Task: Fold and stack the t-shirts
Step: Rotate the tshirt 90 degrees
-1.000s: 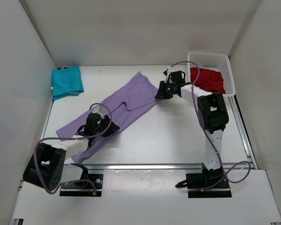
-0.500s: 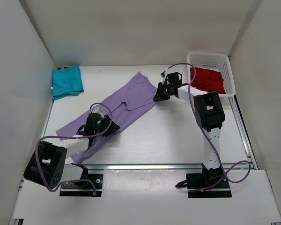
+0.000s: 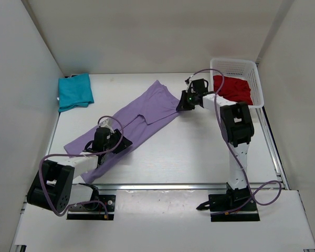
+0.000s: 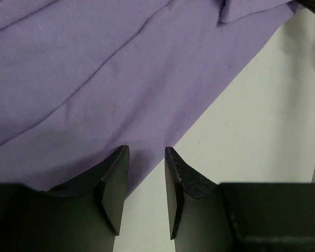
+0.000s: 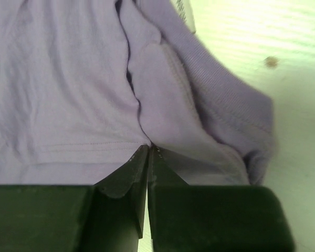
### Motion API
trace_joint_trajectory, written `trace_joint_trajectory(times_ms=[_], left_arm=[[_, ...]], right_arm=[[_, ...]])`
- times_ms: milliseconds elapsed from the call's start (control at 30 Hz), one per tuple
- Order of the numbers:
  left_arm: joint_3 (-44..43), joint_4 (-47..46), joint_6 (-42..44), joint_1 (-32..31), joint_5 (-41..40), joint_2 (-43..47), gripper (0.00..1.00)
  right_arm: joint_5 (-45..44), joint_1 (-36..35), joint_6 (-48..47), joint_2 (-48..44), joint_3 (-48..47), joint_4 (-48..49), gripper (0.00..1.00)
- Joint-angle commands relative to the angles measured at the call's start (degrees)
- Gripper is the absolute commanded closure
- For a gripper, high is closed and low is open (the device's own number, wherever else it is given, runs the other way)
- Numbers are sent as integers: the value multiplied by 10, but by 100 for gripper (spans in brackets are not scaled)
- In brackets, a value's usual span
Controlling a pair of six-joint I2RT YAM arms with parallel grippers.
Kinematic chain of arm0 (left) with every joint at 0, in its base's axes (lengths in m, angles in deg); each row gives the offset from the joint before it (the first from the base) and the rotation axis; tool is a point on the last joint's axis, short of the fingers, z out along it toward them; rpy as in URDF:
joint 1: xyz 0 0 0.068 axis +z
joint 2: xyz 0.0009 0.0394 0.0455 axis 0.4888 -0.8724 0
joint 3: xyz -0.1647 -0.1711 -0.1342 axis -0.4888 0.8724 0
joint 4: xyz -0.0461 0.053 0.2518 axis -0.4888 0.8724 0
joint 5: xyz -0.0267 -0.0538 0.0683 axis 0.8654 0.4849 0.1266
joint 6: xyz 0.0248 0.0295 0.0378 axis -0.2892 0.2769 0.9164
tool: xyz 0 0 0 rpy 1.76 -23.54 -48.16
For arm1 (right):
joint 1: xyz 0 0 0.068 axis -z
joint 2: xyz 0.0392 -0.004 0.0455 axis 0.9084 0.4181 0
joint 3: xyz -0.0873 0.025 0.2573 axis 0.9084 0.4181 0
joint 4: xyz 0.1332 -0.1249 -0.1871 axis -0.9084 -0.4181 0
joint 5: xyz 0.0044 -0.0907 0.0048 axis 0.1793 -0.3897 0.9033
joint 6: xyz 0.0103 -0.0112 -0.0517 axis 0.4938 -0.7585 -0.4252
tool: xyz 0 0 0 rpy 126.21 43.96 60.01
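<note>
The lavender t-shirt (image 3: 142, 113) lies spread out diagonally across the table, from front left to back middle. My right gripper (image 3: 179, 103) is at its far right corner, shut on a bunched fold of the lavender cloth (image 5: 68, 94) at the jaw tips (image 5: 148, 149). My left gripper (image 3: 119, 143) is low over the shirt's near edge (image 4: 121, 79), with its jaws (image 4: 147, 153) a little apart and nothing between them. The teal t-shirt (image 3: 75, 92) lies folded at the back left. The red t-shirt (image 3: 233, 89) lies bunched in the basket.
The white lattice basket (image 3: 241, 63) stands at the back right corner, just right of my right gripper. White walls enclose the table on the left, back and right. Bare table (image 3: 189, 147) shows in front of the lavender shirt.
My right gripper has shifted slightly right with the shirt corner in it. My left gripper has drawn back a little to the left along the shirt's near edge.
</note>
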Motion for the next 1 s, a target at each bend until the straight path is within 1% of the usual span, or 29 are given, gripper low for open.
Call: trace_joint_trajectory(times_ms=[0,233,333,433,500,567,633,700,767,800,833,867,900,967], left_arm=[[7,-10,4,-2,5,15,56],[16,-13,4,4,9,13,56],[19,-10,3,5,12,14,56],[22,-5,4,12,16,26,57],[19,11,8,17,19,46,56],[8,29,9,19,18,69,55],[0,52,9,19,18,103,55],[-9,65,8,24,24,128,55],[-14,75,11,36,31,148,54],[-28,90,18,40,35,155,54],[-36,102,23,40,37,157,54],[-52,121,34,41,41,152,54],[-72,130,45,41,43,153,54],[-93,142,52,38,53,148,54]], right_arm=[[-10,11,-3,-26,-29,4,100],[-9,22,-9,-7,-67,-12,100],[-15,21,-19,20,-94,-45,99],[-35,14,-23,13,-90,-58,91],[-47,9,-30,-3,-86,-55,82],[-59,4,-31,-30,-85,-63,79],[-75,-8,-30,-46,-83,-86,78],[-90,-19,-20,-74,-52,-77,78],[-82,-52,2,-120,31,-41,78],[-84,-61,2,-142,51,-18,80],[-83,-88,21,-153,93,7,83],[-78,-105,38,-169,139,50,83],[-64,-113,47,-181,158,68,83],[-47,-146,83,-186,214,134,84]])
